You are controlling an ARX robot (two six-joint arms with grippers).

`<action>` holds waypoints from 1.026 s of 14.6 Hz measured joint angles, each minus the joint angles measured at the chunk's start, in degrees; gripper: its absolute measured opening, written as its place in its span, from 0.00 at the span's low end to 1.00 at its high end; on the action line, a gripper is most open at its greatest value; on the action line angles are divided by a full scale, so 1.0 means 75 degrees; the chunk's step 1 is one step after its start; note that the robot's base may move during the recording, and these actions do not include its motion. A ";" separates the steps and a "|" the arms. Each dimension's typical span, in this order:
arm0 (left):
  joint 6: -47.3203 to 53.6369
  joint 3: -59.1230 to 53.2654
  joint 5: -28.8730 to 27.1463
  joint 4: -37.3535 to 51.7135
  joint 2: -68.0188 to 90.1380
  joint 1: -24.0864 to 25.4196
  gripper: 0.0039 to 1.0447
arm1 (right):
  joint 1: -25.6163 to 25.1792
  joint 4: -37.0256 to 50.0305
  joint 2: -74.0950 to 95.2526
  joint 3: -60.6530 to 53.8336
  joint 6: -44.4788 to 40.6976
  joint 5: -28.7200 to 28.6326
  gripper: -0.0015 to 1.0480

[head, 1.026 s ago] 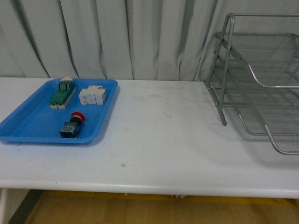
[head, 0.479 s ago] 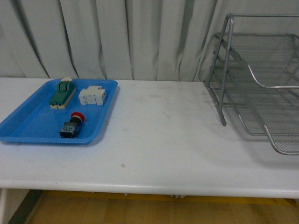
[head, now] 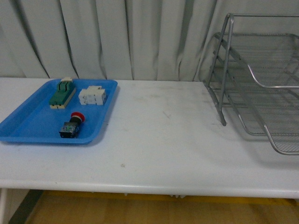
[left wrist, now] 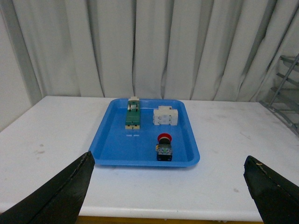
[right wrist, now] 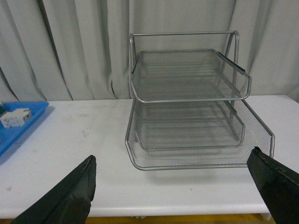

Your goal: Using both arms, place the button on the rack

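The button (head: 72,124) lies on its side near the front of a blue tray (head: 28,125) at the table's left, red cap pointing away from me; the left wrist view shows the button (left wrist: 164,146) too. The silver wire rack (head: 261,88) stands at the right, and the right wrist view faces the rack (right wrist: 187,107) from the front. My left gripper (left wrist: 170,191) is open, held back from the tray with nothing between its fingers. My right gripper (right wrist: 180,191) is open in front of the rack, holding nothing. Neither arm shows in the front view.
A green-and-cream block (head: 62,93) and a white block (head: 92,96) sit at the back of the blue tray. The white table (head: 159,140) runs between tray and rack, with a grey curtain (head: 117,37) behind. The table's front edge is close to both grippers.
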 joint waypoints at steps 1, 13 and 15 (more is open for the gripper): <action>-0.0507 0.0446 -0.0469 -0.1364 0.0396 -0.0227 0.94 | 0.0000 -0.0003 0.0000 0.0000 -0.0006 0.0000 0.93; -0.0507 0.8650 -0.0315 0.0481 1.4802 -0.0303 0.94 | 0.0000 0.0000 -0.0003 0.0000 -0.0009 0.0003 0.94; -0.0391 0.9623 -0.0396 -0.0015 1.5789 -0.0402 0.94 | 0.0000 0.0000 -0.0003 0.0000 -0.0009 0.0003 0.94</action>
